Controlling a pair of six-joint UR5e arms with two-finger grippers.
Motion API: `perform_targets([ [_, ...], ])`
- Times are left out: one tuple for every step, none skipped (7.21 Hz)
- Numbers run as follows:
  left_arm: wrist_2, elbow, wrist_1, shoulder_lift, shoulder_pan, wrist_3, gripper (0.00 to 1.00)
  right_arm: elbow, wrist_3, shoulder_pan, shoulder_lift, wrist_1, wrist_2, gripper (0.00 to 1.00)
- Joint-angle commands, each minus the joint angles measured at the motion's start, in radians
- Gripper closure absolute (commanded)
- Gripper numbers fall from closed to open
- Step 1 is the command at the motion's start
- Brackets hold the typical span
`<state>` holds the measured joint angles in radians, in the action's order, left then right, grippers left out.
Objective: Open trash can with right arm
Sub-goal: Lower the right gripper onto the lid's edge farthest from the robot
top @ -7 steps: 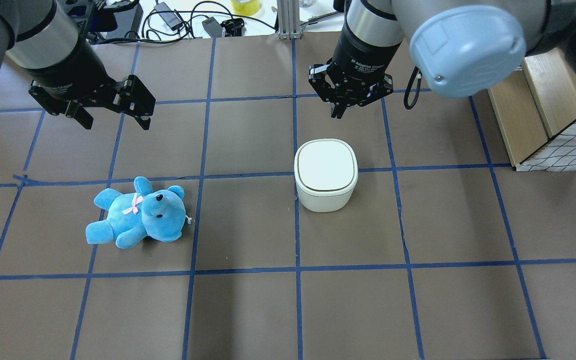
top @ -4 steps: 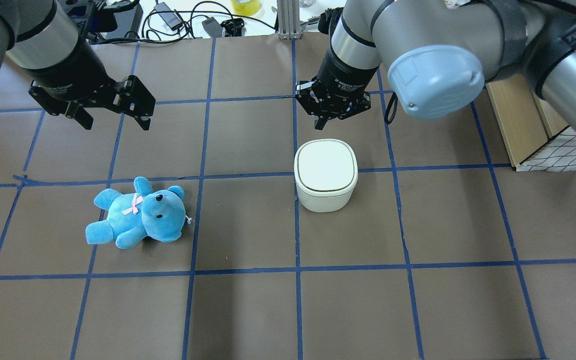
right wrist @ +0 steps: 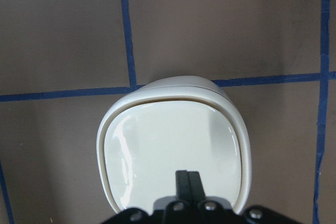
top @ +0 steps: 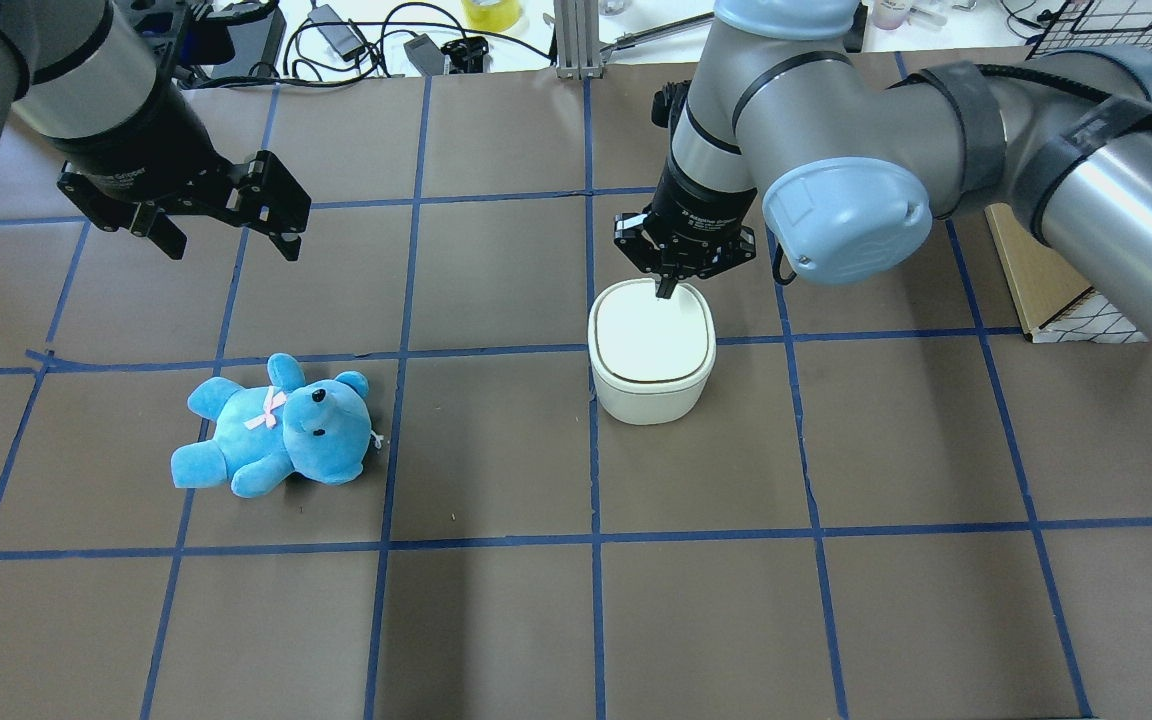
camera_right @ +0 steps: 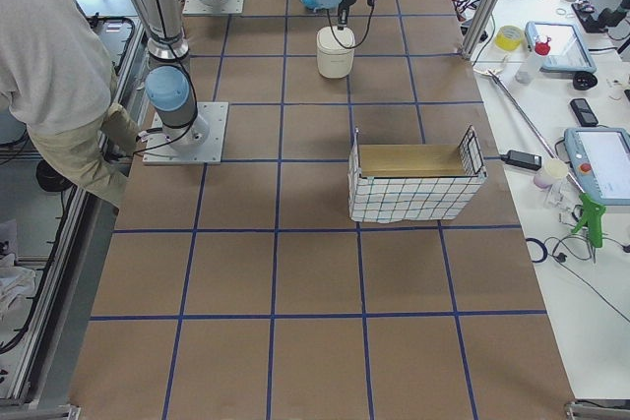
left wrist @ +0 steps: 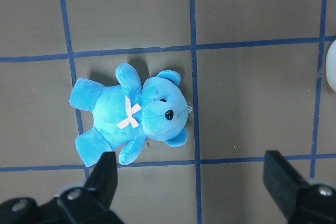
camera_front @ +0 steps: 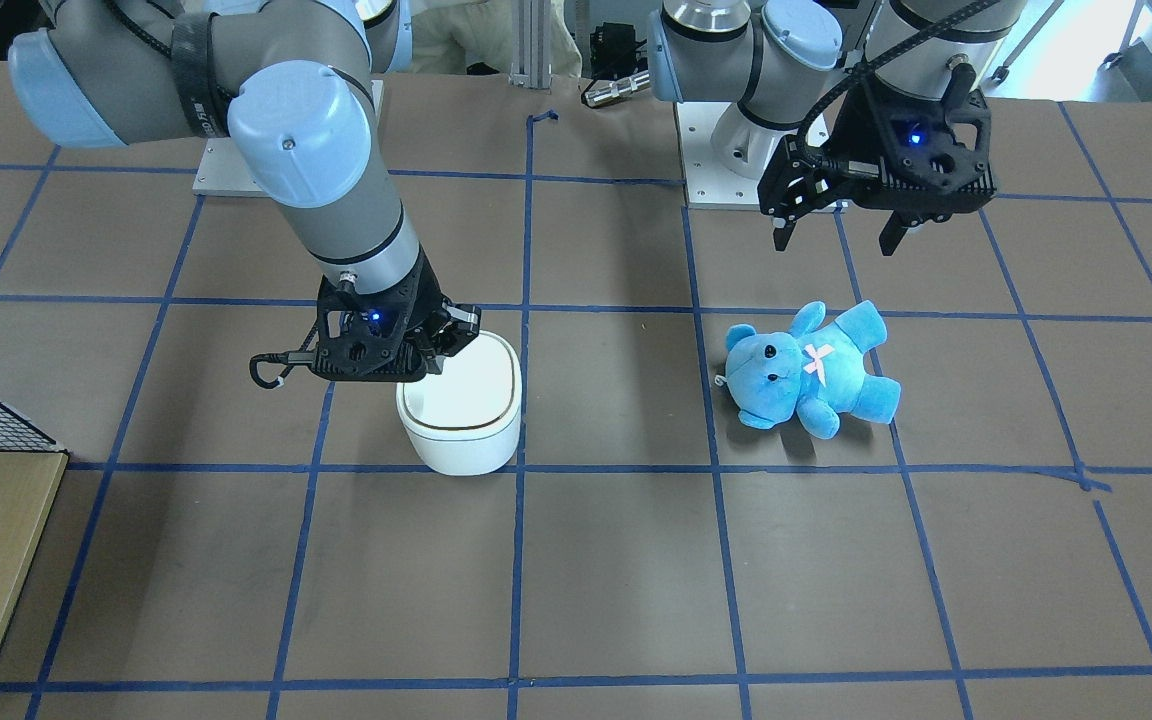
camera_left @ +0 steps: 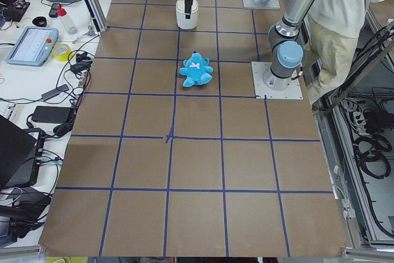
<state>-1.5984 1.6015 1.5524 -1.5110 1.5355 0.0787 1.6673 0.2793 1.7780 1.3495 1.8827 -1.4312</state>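
Note:
The white trash can (top: pixel 652 350) stands right of the table's middle with its lid flat and shut. It also shows in the front view (camera_front: pixel 471 420) and fills the right wrist view (right wrist: pixel 168 145). My right gripper (top: pixel 668 290) is shut and empty, and points down over the far part of the lid; its closed fingertips (right wrist: pixel 187 179) are at or just above the lid, and I cannot tell whether they touch it. My left gripper (top: pixel 233 240) is open and empty, and hangs above the table at the far left.
A blue plush bear (top: pixel 276 428) lies on its back at the left, below the left gripper (left wrist: pixel 193 177). A wooden box with a wire-mesh side (top: pixel 1046 270) stands at the right edge. Cables and tools (top: pixel 356 40) lie along the far edge.
My right gripper has moved toward me and down, from beyond the trash can to over the far part of its lid, and has closed. The left arm has not moved.

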Motion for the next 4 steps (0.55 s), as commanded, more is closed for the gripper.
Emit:
perform_targets([
  [0.000, 0.000, 0.000, 0.000, 0.000, 0.000, 0.00, 0.005, -0.002, -0.002, -0.026, 0.007, -0.011, 1.00],
  [0.000, 0.000, 0.000, 0.000, 0.000, 0.001, 0.00, 0.005, -0.008, -0.002, -0.036, 0.007, -0.012, 1.00],
  [0.000, 0.000, 0.000, 0.000, 0.000, 0.001, 0.00, 0.012, -0.020, -0.003, -0.044, 0.007, -0.009, 1.00],
  [0.000, 0.000, 0.000, 0.000, 0.000, 0.001, 0.00, 0.035, -0.028, -0.003, -0.046, 0.006, 0.003, 1.00],
])
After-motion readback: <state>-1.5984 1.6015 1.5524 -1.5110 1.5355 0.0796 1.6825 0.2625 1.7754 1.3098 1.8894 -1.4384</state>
